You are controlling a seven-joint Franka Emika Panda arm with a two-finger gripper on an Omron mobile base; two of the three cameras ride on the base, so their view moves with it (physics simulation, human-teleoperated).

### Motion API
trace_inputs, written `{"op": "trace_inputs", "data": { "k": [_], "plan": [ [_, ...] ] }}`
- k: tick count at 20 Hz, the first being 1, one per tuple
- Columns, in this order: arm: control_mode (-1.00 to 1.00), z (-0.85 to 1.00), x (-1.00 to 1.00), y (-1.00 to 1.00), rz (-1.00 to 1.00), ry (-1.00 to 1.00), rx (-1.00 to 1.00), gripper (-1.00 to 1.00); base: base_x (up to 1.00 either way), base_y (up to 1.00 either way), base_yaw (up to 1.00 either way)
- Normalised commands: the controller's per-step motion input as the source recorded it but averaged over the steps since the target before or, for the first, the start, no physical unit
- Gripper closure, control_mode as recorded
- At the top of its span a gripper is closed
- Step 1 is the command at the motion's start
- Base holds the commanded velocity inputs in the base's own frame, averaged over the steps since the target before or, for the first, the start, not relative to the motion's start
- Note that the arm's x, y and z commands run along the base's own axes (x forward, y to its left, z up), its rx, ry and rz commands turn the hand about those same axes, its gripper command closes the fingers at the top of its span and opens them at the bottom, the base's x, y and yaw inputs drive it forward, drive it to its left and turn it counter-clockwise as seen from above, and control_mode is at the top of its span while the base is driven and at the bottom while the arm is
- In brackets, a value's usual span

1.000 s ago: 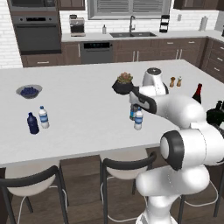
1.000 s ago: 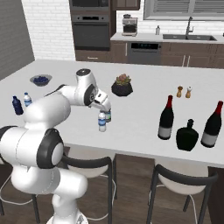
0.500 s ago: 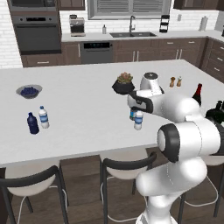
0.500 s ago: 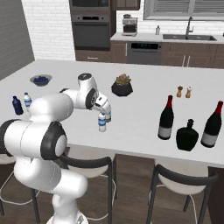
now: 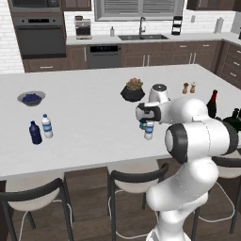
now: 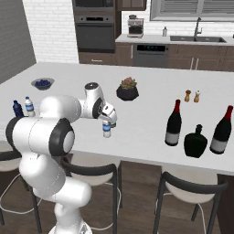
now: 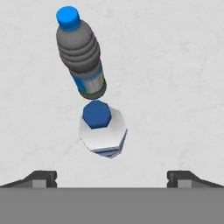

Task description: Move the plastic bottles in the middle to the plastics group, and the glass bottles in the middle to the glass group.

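My tool [image 7: 112, 177] hangs with its jaws spread fully wide and empty, right above the clear bottle [image 7: 103, 129], which stands in the middle of the tabletop [image 5: 89, 122]. The grey-blue bottle [image 7: 81, 54] stands just beside it. I should come straight down, centre the jaws on the clear bottle's body, and avoid nudging its neighbour before closing.

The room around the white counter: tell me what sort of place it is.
A home kitchen, rendered rather than real. A built-in wall oven and a sink with its faucet line the back wall, and bar stools are tucked under the long white island counter.
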Motion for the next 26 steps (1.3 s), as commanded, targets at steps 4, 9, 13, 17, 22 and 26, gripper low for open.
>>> {"op": "trace_inputs", "data": {
  "k": [4,9,13,17,22,26],
  "plan": [
    [-1.00,-0.18,0.42,0.00,0.00,0.12,0.00,-1.00,0.00,0.00,0.00],
    [-1.00,-0.14,0.31,-0.02,0.00,0.08,0.00,-1.00,0.00,0.00,0.00],
    [-1.00,-0.10,0.16,-0.06,0.00,0.01,0.00,-1.00,0.00,0.00,0.00],
    [-1.00,-0.21,0.04,-0.09,0.00,0.01,0.00,-1.00,0.00,0.00,0.00],
    [-1.00,-0.26,-0.10,-0.07,0.00,0.00,0.00,-1.00,0.00,0.00,0.00],
    [-1.00,-0.27,-0.13,-0.01,0.00,-0.01,-0.02,1.00,0.00,0.00,0.00]
  ]
}}
